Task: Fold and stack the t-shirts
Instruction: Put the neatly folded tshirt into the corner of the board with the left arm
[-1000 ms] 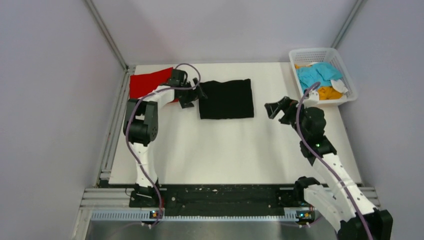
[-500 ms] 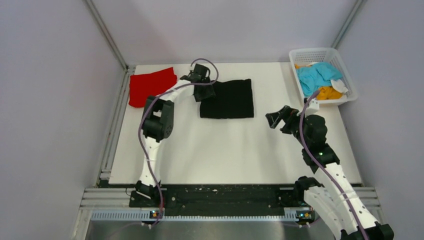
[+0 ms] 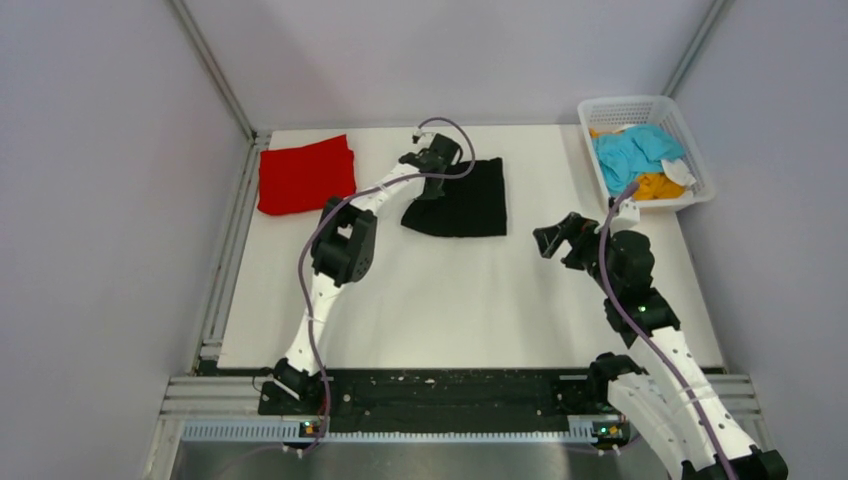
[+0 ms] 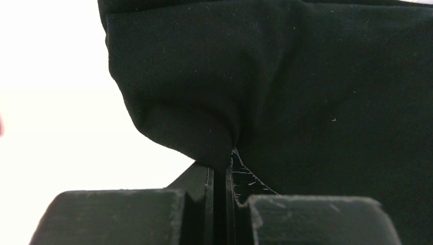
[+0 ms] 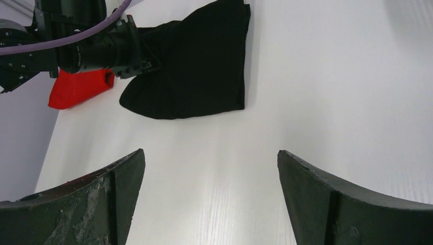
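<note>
Red shirt (image 3: 305, 175) lies folded at 10 o'clock. The black shirt (image 3: 470, 205) sits at 12, its left edge pinched tight in your left gripper (image 4: 224, 171), probably for stacking. The blue shirt (image 3: 630, 150) and orange shirt (image 3: 655, 186) wait in the basket (image 3: 640, 102) at 2. Your right gripper (image 5: 209, 194) hangs spread; the table (image 3: 450, 300) gives room toward 6.

Four t-shirts were in view. One black t-shirt (image 3: 465, 200) and one red t-shirt (image 3: 305, 175) lay on the single table (image 3: 450, 300). One light blue t-shirt (image 3: 632, 150) and one orange t-shirt (image 3: 655, 186) sat in the one white basket (image 3: 625, 104) at the far right. There were two grippers, the left gripper (image 3: 427, 187) and the right gripper (image 3: 548, 240).
</note>
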